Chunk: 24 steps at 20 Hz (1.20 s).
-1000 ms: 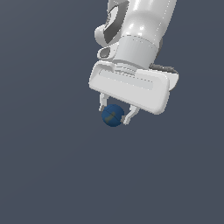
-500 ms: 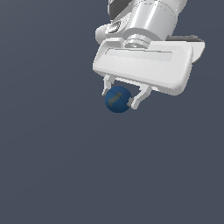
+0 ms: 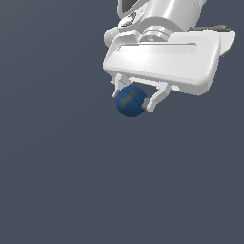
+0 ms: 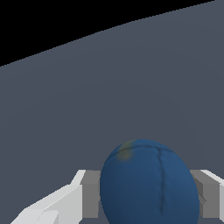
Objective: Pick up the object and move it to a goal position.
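With the ball [image 3: 130,101] pinched between its 2 fingers [image 3: 154,101], the hand [image 3: 135,99] carries it hanging at 6 o'clock below the palm, clear of the worktop [image 3: 57,181].

We see a plain, dark grey-blue floor [image 3: 62,181] filling the exterior view — flat and even in tone, without markings or seams.

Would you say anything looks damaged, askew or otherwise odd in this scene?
Nothing stands out. The gripper holds the dark blue ball between its fingers, clear of the grey surface. The ball's faint yellowish smudge and dark line look like surface texture, not damage.
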Each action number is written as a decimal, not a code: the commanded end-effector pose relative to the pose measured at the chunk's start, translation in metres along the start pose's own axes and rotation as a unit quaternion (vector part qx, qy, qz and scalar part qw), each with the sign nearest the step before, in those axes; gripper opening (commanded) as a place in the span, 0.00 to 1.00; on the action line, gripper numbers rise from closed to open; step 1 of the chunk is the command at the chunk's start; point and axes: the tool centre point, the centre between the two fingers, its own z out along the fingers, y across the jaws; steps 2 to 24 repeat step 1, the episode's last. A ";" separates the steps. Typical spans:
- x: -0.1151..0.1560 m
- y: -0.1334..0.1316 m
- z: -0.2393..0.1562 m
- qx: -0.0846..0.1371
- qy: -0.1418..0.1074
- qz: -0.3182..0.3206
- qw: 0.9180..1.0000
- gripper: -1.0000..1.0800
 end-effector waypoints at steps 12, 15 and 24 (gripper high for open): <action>0.000 0.000 0.000 0.000 0.000 0.000 1.000 0.00; 0.000 0.000 0.000 0.000 0.000 0.000 1.000 0.00; 0.000 0.000 0.000 0.000 0.000 0.000 1.000 0.00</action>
